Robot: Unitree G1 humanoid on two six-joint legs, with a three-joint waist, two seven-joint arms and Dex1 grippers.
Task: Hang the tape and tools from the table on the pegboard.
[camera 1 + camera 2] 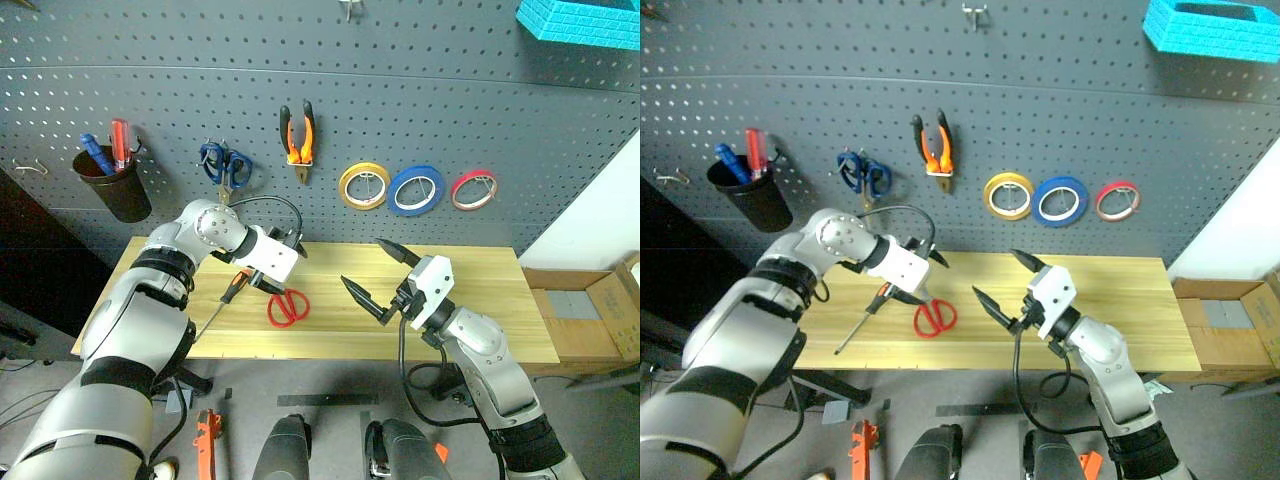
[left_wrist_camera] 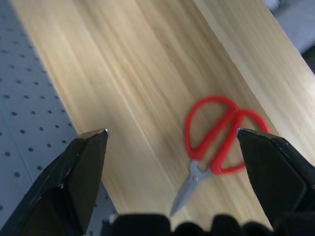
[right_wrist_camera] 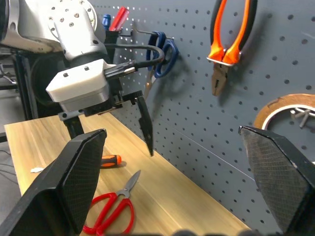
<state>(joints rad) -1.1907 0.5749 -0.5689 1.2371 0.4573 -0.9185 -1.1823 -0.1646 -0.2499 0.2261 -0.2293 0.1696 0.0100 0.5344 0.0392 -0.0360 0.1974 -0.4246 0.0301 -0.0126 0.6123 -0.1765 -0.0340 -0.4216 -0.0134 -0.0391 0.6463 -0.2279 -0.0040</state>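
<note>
Closest to me, my right gripper waits over the long light wooden table, its black fingers spread wide and holding nothing. My left gripper points down at the table, fingers spread wide too, empty, just above the red-handled scissors. The thin orange-and-black screwdriver lies just beside them. On the dark grey pegboard the orange-and-black pliers and the thin blue ring of tape already hang on hooks. I think the scissors come next. I should bring my left fingers down on both sides of the red loops, squeeze softly, and lift straight up so they don't slip.
</note>
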